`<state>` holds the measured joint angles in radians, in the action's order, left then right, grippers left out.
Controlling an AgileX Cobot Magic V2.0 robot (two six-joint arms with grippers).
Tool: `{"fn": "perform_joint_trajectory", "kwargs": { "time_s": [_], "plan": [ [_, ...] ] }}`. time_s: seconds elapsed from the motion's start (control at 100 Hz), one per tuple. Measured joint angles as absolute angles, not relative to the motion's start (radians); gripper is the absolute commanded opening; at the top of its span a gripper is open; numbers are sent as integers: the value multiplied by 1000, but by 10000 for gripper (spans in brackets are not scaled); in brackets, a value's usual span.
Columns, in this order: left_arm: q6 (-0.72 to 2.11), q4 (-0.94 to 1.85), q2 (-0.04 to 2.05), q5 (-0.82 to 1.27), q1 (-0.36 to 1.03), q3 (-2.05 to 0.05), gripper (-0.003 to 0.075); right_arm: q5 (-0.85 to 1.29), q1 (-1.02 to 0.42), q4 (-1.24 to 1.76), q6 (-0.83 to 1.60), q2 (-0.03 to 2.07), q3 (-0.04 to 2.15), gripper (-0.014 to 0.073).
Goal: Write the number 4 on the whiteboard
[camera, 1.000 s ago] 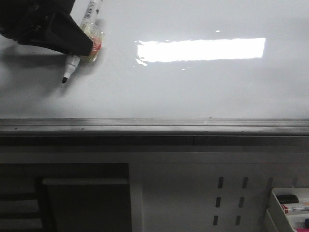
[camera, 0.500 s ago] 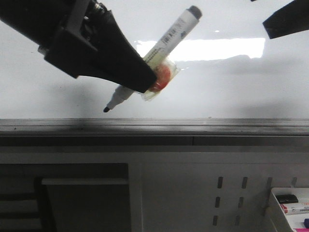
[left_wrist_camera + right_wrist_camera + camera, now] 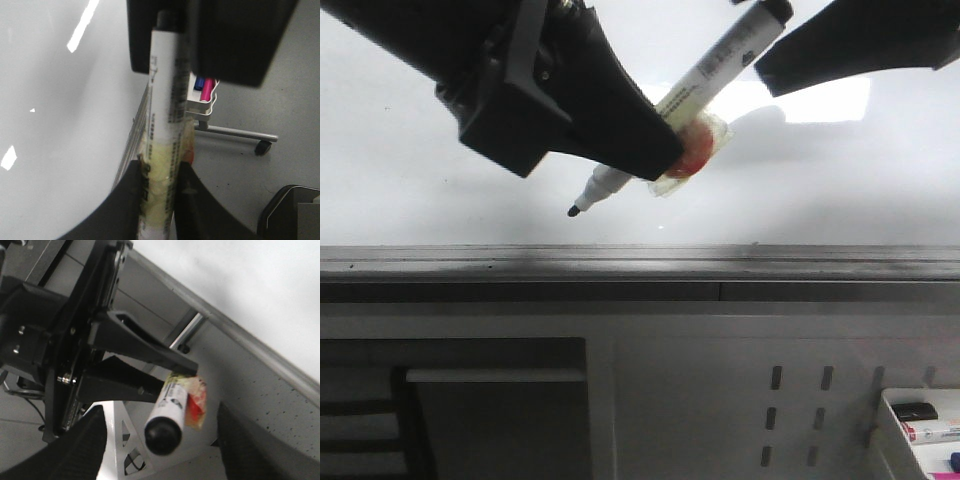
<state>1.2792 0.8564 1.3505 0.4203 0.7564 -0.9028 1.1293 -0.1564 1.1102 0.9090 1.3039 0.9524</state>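
Observation:
The whiteboard (image 3: 440, 200) fills the upper front view above its grey rail (image 3: 640, 262). No number 4 shows on it. My left gripper (image 3: 660, 155) is shut on a white marker (image 3: 720, 62) wrapped in yellowish tape with a red patch. The black tip (image 3: 574, 210) points down-left, just above the rail. In the left wrist view the fingers (image 3: 130, 195) clamp the marker (image 3: 165, 115). My right gripper (image 3: 765, 45) is open, its jaws either side of the marker's black rear end (image 3: 162, 432). The right gripper (image 3: 161, 415) does not touch it.
Below the rail is a grey perforated panel (image 3: 800, 400) and a dark recess (image 3: 490, 420). A white tray (image 3: 892, 425) with spare markers sits at lower right. It also shows on a wheeled stand in the left wrist view (image 3: 205, 95).
My left gripper has carried the marker right, from the board's upper left to its middle. The right gripper has come in from the upper right to the marker's rear end.

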Motion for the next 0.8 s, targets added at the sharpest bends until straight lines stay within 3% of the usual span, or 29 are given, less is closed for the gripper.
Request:
{"fn": "perform_joint_trajectory", "kwargs": {
  "time_s": [0.25,0.66,0.8],
  "plan": [
    [1279,856,1350,420,756,-911,-20,1077,-217,1124,911,1327,954,402],
    [1279,852,1350,420,756,-911,-20,1073,-221,1132,935,1360,954,186],
    [1279,842,1350,423,756,-911,-20,1075,-221,1137,944,1380,954,19]
  ]
}}
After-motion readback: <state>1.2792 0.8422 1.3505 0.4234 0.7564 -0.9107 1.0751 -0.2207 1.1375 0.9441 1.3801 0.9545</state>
